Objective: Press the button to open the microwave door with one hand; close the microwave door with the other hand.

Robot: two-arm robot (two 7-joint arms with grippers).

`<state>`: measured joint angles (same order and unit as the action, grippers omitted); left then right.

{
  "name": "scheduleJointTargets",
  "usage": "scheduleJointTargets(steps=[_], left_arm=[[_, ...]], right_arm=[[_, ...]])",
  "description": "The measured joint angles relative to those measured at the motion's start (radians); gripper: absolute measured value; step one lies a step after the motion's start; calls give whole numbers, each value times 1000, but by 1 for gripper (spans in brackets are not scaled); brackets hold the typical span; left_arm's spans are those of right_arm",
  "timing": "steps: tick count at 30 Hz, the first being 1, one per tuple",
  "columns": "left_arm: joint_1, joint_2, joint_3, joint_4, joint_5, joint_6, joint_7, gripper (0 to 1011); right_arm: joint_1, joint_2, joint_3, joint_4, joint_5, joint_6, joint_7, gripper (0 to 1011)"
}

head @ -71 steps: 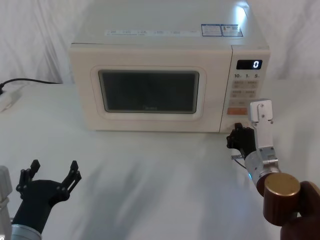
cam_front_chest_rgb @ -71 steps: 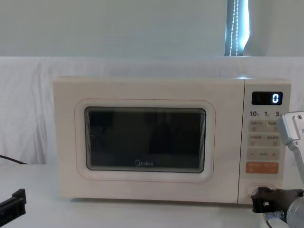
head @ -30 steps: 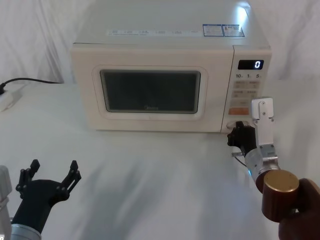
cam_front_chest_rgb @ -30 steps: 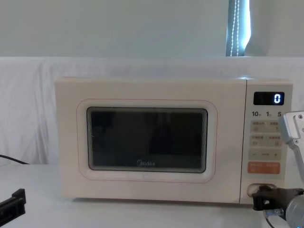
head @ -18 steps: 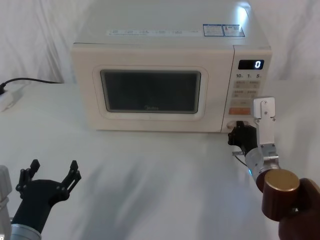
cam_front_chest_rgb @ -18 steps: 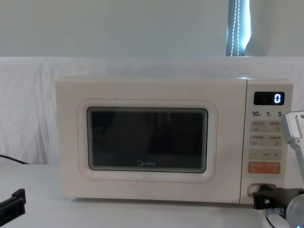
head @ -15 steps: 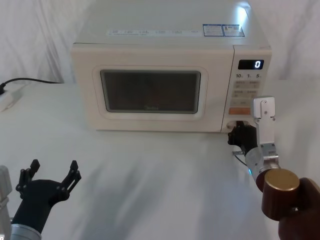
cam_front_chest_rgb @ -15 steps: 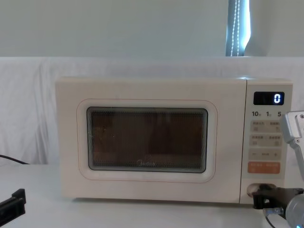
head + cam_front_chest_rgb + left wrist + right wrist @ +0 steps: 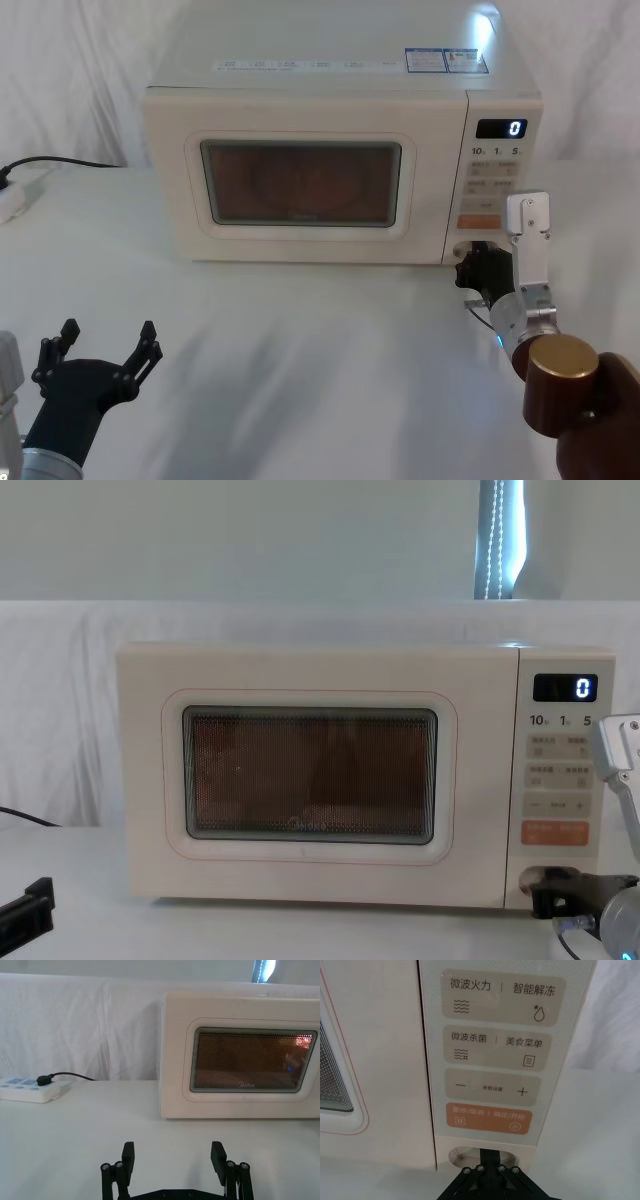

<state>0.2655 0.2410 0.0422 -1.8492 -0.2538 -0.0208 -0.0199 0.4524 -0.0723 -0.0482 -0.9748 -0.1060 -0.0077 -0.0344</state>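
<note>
So the light inside the microwave (image 9: 340,140) just came on, the window was dark a moment ago and now glows orange, which I'd read as the latch tripping, though the door (image 9: 300,182) still sits flush with the front. The right gripper (image 9: 472,268) is pressed together with its tip on the button (image 9: 470,1154) at the bottom of the control panel (image 9: 492,1050). The left gripper (image 9: 105,350) waits spread wide and empty, low over the table (image 9: 300,340), ready to close the door later.

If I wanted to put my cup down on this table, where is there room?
The table is bare in front of the microwave door, between left gripper and right gripper. It is crowded by the button and by the power strip.
</note>
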Motion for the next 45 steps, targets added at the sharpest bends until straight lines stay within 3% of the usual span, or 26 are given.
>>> scheduleJointTargets(steps=[23, 32, 45], left_arm=[[0, 0, 0, 0, 0, 0, 0, 1001], [0, 0, 0, 0, 0, 0, 0, 1001], [0, 0, 0, 0, 0, 0, 0, 1001]], right_arm=[[21, 4, 1, 36, 11, -16, 9, 0], [-7, 11, -10, -13, 18, -5, 34, 0], [-86, 16, -37, -135, 18, 28, 51, 0]])
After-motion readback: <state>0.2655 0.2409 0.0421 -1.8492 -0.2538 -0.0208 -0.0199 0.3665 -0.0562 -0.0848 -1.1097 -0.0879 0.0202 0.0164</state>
